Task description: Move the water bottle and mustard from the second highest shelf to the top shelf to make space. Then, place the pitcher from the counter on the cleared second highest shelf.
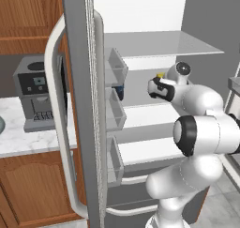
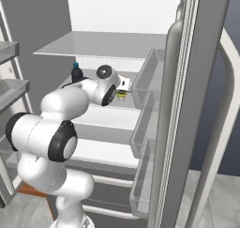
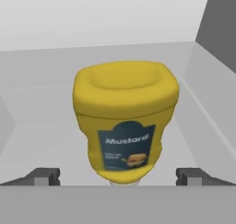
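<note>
Approaching small yellow squeeze mustard bottle point(image 3: 124, 126) on pale grey translucent second highest shelf point(image 2: 101, 110) | gripper point(image 3: 118, 177) fingers point(image 3: 44, 176) spread wide, empty, flanking it | next: advance, close, lift to top shelf point(image 2: 103, 44).

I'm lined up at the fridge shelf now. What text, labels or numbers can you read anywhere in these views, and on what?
"Mustard": white lettering on the dark label patch of the mustard, hand view.
Smaller lines below it on the same label: too blurred to read.
Coffee machine on the counter: panel marks too small to read.
Water bottle: no text legible.
</note>
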